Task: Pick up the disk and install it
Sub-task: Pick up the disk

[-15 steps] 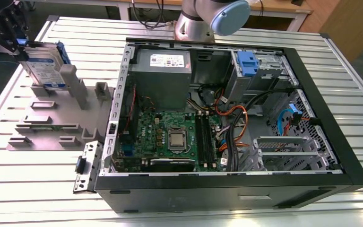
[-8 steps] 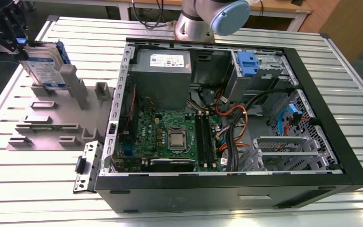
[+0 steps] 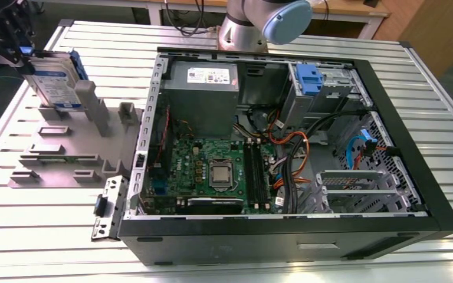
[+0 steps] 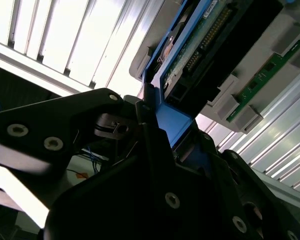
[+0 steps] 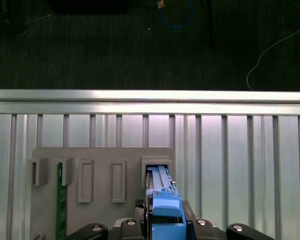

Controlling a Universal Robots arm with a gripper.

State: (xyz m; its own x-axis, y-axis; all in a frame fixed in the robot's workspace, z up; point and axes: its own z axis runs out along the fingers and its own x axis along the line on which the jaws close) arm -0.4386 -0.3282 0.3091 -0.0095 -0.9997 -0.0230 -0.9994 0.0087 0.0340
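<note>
The disk (image 3: 53, 82), silver with a white-and-blue label and a blue carrier frame, stands tilted on edge in a slot of the grey holder plate (image 3: 61, 147) at the exterior view's left. My black gripper (image 3: 22, 56) is at the disk's upper end, shut on it. In the first wrist view the blue frame (image 5: 162, 207) runs from between my fingers down into the slot. In the second wrist view my gripper (image 4: 162, 135) clamps the blue edge (image 4: 172, 122), and the disk's circuit-board underside (image 4: 200, 45) shows beyond it.
An open computer case (image 3: 439, 194) lies to the exterior view's right of the holder, with a motherboard (image 3: 210, 171), cables and a drive bay holding a blue latch (image 3: 309, 79). A green board (image 5: 61, 200) stands in another holder slot. Beyond the slatted table edge (image 5: 150, 100) is dark floor.
</note>
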